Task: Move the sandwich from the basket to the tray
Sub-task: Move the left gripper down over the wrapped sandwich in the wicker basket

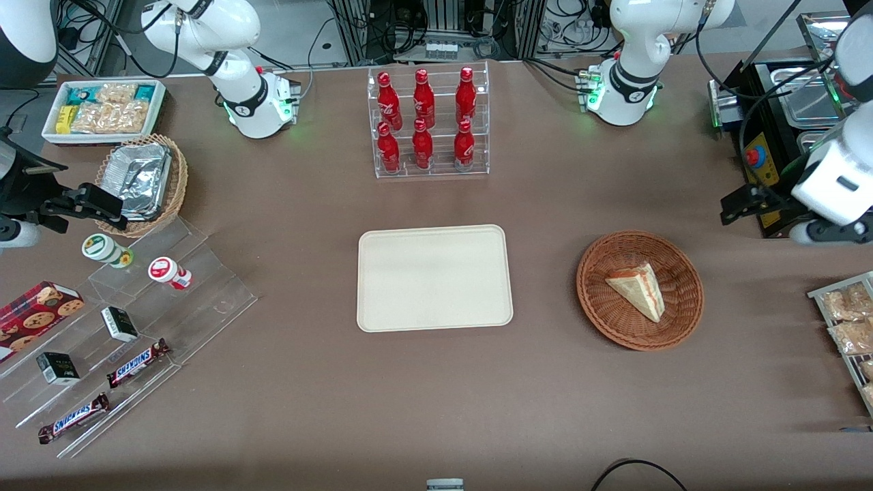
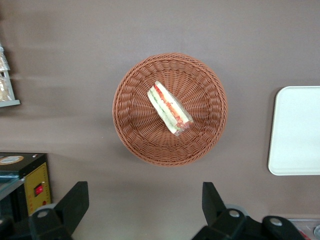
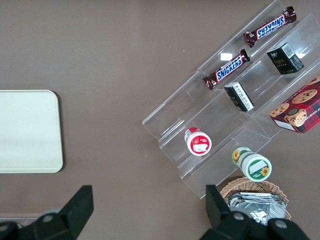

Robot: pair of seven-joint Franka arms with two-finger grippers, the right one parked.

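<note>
The sandwich (image 1: pixel 638 290) (image 2: pixel 170 108), a white-bread wedge with red and green filling, lies in the round reddish-brown basket (image 1: pixel 593 300) (image 2: pixel 135 130). The cream tray (image 1: pixel 434 277) (image 2: pixel 297 131) (image 3: pixel 27 131) lies bare at the table's middle, beside the basket. My gripper (image 1: pixel 743 202) (image 2: pixel 144 205) hangs open and holds nothing. It is well above the table, farther from the front camera than the basket and toward the working arm's end. Only brown tablecloth shows between its black fingers (image 2: pixel 75 200).
A black box with a red button (image 1: pixel 757 160) (image 2: pixel 25 185) stands close to my gripper. A wire rack of snacks (image 1: pixel 849 327) sits at the working arm's end. A rack of red bottles (image 1: pixel 430 123) stands farther back than the tray. Acrylic steps with snacks (image 1: pixel 123 327) are at the parked arm's end.
</note>
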